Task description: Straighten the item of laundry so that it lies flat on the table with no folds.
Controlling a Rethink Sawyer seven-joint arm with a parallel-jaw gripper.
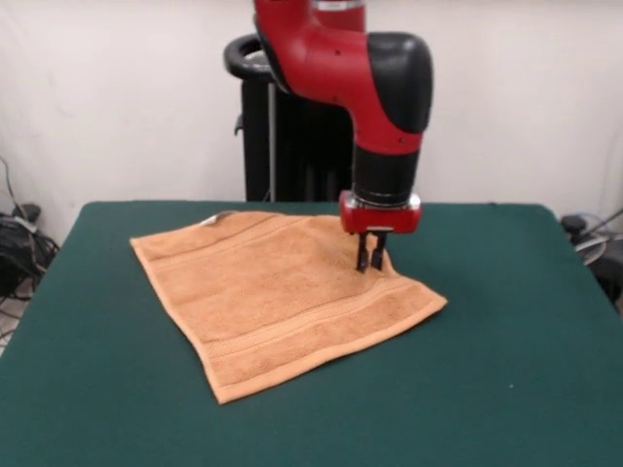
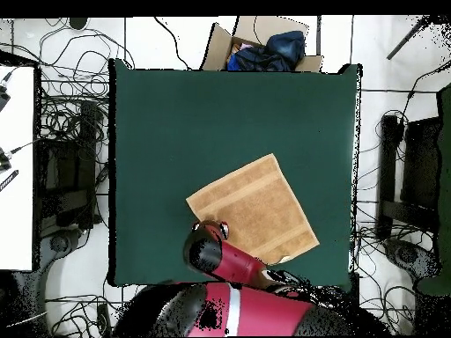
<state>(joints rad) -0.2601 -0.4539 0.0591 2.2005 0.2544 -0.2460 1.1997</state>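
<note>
One risk: towel (image 1: 282, 292) already lies nearly flat mid-tabletop (image 1: 506, 389), toward the robot's side. Claw (image 1: 370, 255), fingers close together and gripping nothing I can see, sits at its edge nearest the robot; dragging now likely rucks that edge.

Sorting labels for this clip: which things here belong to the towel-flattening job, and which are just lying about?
Job: towel, green table, gripper at the towel's edge.
Lying about: cardboard box of dark cloth, floor cables, black stand behind the robot.
</note>
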